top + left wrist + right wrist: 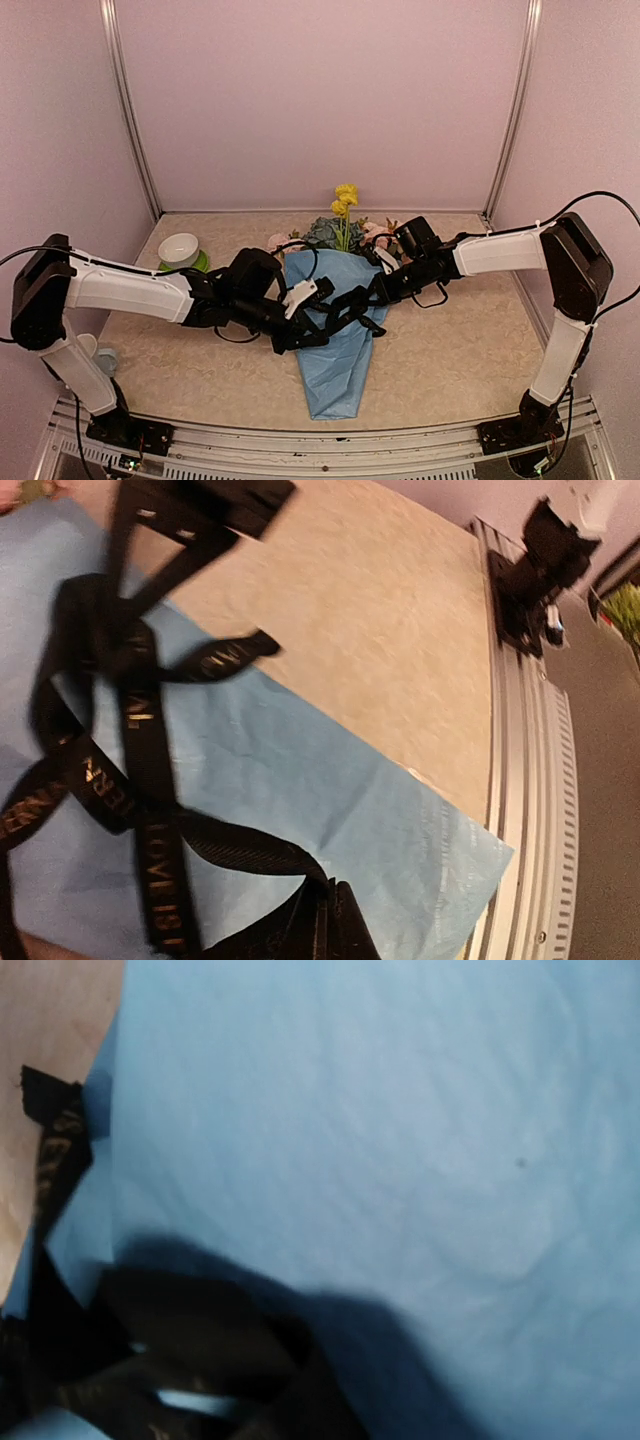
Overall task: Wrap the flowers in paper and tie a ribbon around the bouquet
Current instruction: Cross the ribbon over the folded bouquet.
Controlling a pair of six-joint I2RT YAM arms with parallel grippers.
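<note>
The bouquet lies mid-table, its flowers (345, 200) pointing to the back and its light-blue paper (335, 380) cone tapering toward me. The black lettered ribbon (346, 312) is looped and knotted across the cone's middle. My left gripper (320, 318) is at the ribbon's left side. In the left wrist view it (335, 920) is shut on a strand of ribbon (140, 730) over the paper (330, 780). My right gripper (372, 298) meets the ribbon from the right, shut on another strand. Its own view is blurred, showing paper (400, 1110) and dark ribbon (55, 1150).
A white bowl on a green saucer (178, 248) stands at the back left. A small grey-blue object (107, 358) sits by the left arm's base. The metal rail (520, 780) runs along the table's near edge, close to the cone's tip.
</note>
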